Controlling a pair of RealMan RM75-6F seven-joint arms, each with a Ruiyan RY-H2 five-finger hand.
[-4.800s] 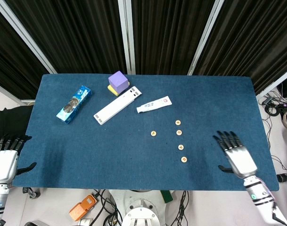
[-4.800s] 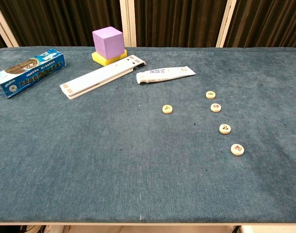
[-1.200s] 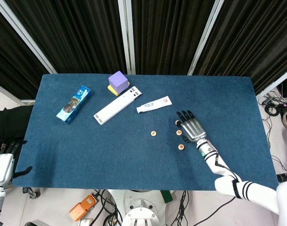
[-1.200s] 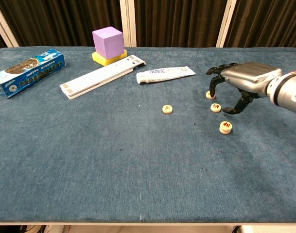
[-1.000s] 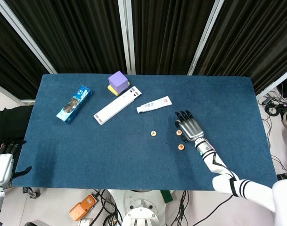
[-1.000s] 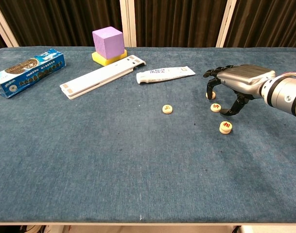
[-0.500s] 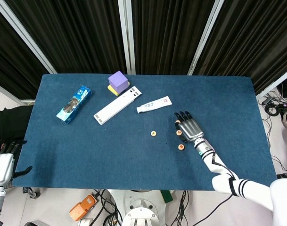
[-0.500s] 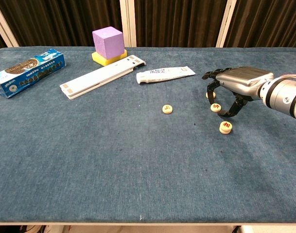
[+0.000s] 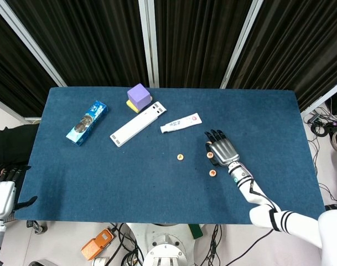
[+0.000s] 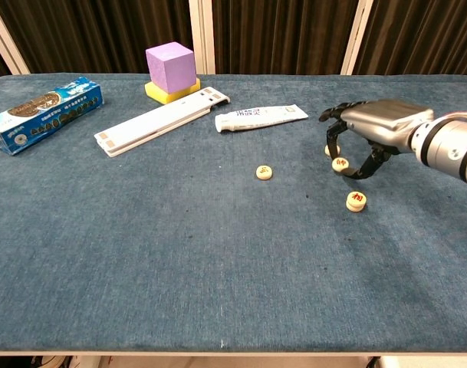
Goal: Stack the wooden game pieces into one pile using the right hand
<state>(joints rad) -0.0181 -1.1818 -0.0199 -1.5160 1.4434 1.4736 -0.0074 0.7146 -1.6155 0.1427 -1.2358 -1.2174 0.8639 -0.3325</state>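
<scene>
Small round wooden game pieces lie on the blue table (image 10: 179,261). My right hand (image 10: 379,126) (image 9: 223,149) hovers over the right-hand group and pinches one piece (image 10: 340,163) (image 9: 210,155) between thumb and a finger, just above the cloth. Behind its fingers another piece (image 10: 328,151) is partly hidden. A thicker pile of pieces (image 10: 356,201) (image 9: 212,172) sits just in front of the hand. A single piece (image 10: 264,172) (image 9: 180,157) lies apart to the left. My left hand (image 9: 2,191) hangs off the table's near left corner, holding nothing.
A white tube (image 10: 260,117) lies just behind and left of the pieces. Further left are a long white box (image 10: 160,121), a purple cube on a yellow block (image 10: 170,67) and a blue packet (image 10: 43,103).
The right hand came in from the table's right edge to the pieces. Over the last half second it has closed on one piece and raised it slightly. The nearest piece left its spot.
</scene>
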